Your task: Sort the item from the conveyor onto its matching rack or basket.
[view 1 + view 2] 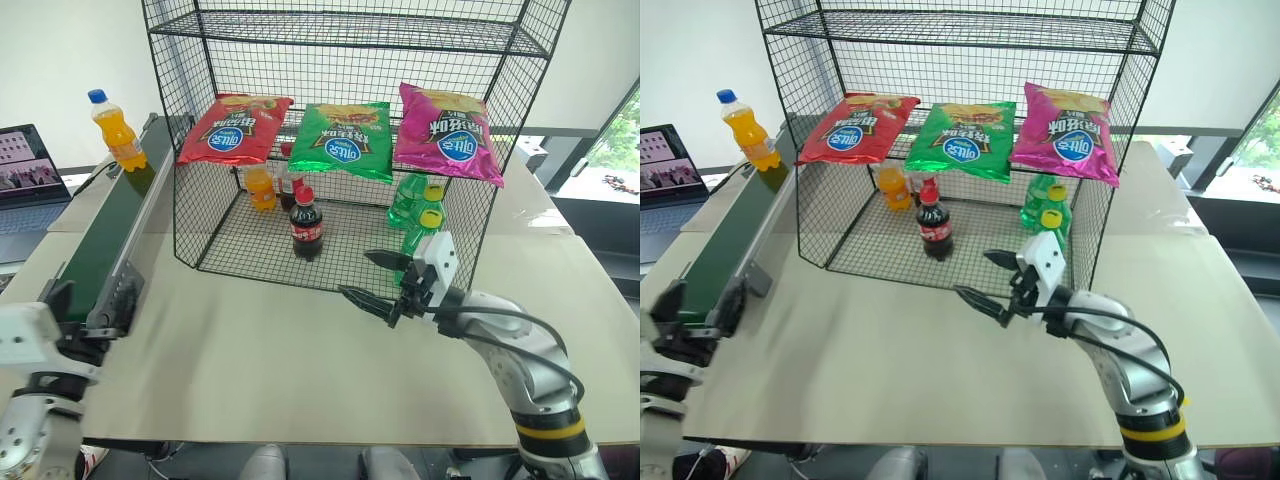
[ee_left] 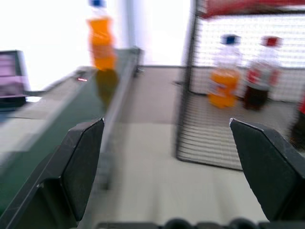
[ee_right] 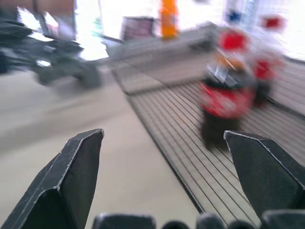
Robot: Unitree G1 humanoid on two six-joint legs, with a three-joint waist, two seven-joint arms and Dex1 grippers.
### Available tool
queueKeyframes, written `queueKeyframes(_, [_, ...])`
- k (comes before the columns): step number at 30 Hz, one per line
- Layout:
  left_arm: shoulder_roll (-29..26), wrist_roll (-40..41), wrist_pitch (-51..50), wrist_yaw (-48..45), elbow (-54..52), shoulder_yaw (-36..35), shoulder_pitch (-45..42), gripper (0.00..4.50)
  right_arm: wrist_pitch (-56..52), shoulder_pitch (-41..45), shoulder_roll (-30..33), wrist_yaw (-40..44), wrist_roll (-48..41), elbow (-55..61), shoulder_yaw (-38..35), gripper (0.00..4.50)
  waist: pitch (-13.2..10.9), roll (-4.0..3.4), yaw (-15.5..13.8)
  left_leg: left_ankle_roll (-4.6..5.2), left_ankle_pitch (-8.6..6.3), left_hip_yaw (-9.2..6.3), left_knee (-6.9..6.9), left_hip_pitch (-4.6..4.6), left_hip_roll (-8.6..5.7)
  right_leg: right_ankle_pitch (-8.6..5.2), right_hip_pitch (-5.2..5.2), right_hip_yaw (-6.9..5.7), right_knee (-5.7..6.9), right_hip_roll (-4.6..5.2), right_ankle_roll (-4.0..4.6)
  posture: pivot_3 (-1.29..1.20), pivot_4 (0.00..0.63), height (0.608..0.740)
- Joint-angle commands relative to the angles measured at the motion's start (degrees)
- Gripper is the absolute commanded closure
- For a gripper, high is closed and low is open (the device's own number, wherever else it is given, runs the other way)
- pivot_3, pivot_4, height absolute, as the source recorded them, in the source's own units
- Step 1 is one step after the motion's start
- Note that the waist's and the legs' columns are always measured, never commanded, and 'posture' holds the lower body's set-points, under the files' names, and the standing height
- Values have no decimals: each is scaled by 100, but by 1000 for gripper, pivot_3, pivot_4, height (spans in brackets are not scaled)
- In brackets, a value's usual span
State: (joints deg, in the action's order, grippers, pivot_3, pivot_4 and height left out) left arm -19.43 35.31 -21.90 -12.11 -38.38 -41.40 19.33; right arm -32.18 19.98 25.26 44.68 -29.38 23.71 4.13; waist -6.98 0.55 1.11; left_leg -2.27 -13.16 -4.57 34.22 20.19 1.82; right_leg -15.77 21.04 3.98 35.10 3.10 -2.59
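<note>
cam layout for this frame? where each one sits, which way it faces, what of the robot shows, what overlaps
Left and right eye views: on the head, looking forward and down at the table, conveyor and wire rack; right gripper open.
Left wrist view: along the open left gripper, toward the orange soda bottle on the conveyor.
Right wrist view: along the right gripper's fingers, toward the cola bottle in the rack.
Shared: both wrist views catch the orange soda bottle and the rack.

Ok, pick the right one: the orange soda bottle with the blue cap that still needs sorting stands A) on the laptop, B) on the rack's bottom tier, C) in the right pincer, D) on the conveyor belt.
D: the orange soda bottle stands upright on the far end of the conveyor, clear of both open pincers.
</note>
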Motion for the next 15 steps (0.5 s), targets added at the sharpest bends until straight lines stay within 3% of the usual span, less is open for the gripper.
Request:
queueKeyframes(1, [-152,234,98,191,247,-622,-72,37,-144,657,-105,590,-564,36,211,0,1,0,-7,0,0,-1,0,0,0,4,0,-1,0,0,7,0,150,738])
queueKeyframes(8, [-564,277,276,155,1107,-1109,-445,37,167,1803,-520,1404,-682,-770,574,0,6,13,-25,-1,0,-3,-1,1,-1,8,3,-6,-1,1,17,0,150,738])
queueKeyframes(15, [-891,397,381,-84,1806,-1293,-636,37,366,2180,-862,1674,-614,-1030,701,0,6,10,-5,-1,0,-2,-7,2,2,11,11,-7,5,1,22,0,150,738])
